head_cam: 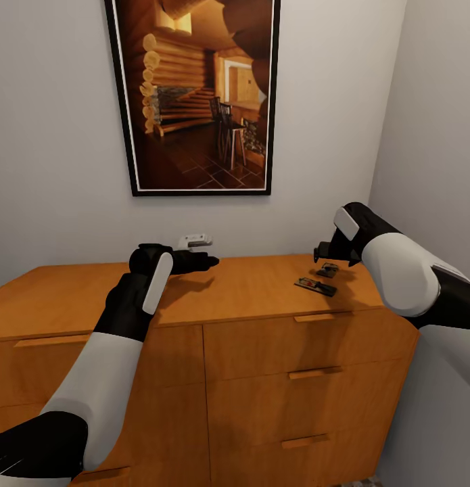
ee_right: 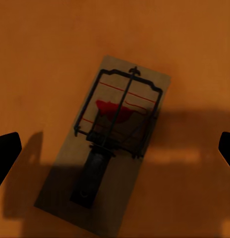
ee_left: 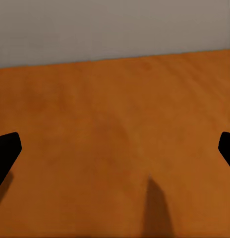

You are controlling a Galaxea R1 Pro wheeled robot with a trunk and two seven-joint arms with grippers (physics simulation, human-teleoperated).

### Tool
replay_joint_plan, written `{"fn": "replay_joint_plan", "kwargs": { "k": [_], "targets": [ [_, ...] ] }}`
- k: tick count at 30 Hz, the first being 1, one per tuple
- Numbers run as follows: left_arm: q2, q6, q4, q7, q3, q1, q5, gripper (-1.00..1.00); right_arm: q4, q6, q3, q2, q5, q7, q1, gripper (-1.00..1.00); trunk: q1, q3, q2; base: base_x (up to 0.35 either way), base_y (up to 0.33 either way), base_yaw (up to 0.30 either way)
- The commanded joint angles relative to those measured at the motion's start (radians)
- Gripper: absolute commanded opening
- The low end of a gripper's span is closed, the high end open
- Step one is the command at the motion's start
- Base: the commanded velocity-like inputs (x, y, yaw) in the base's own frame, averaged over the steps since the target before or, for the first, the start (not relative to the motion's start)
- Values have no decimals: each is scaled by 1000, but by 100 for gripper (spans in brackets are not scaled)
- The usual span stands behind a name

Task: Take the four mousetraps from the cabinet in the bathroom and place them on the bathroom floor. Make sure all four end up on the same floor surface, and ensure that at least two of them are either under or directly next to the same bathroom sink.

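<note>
Two mousetraps lie on the right part of the cabinet top [head_cam: 248, 284]: one [head_cam: 316, 286] nearer the front edge, another [head_cam: 327, 270] just behind it. My right gripper [head_cam: 321, 253] hovers over the rear trap. In the right wrist view that mousetrap [ee_right: 120, 114], a tan board with dark wire and a red spot, lies between the widely spread fingertips [ee_right: 7, 148] of the open gripper [ee_right: 115, 148], untouched. My left gripper [head_cam: 206, 261] hangs over the bare middle of the cabinet top [ee_left: 115, 124], open [ee_left: 115, 148] and holding nothing. All drawers [head_cam: 309, 338] look closed.
A large framed picture [head_cam: 197, 95] hangs on the wall behind the cabinet, and a small white fitting [head_cam: 194, 240] sits on the wall just above its top. The side wall [head_cam: 431, 135] stands close on the right. A sliver of patterned floor [head_cam: 363, 481] shows at the bottom right.
</note>
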Motion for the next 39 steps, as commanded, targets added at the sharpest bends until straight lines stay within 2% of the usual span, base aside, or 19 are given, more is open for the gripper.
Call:
{"fn": "replay_joint_plan", "kwargs": {
  "k": [1,15,23,39],
  "targets": [
    [0,4,-1,5,0,-1,6,100,-1,4,-8,1,10,1,-1,100,0,-1,-1,0,0,0],
    [1,4,-1,5,0,-1,7,100,-1,4,-10,3,9,1,-1,100,0,-1,-1,0,0,0],
    [1,4,0,5,0,-1,7,100,-1,4,-10,4,9,1,-1,100,30,-26,-57,0,0,0],
    [0,4,-1,5,0,-1,7,100,0,4,-10,4,8,1,-1,100,30,-26,-57,0,0,0]
  ]
}}
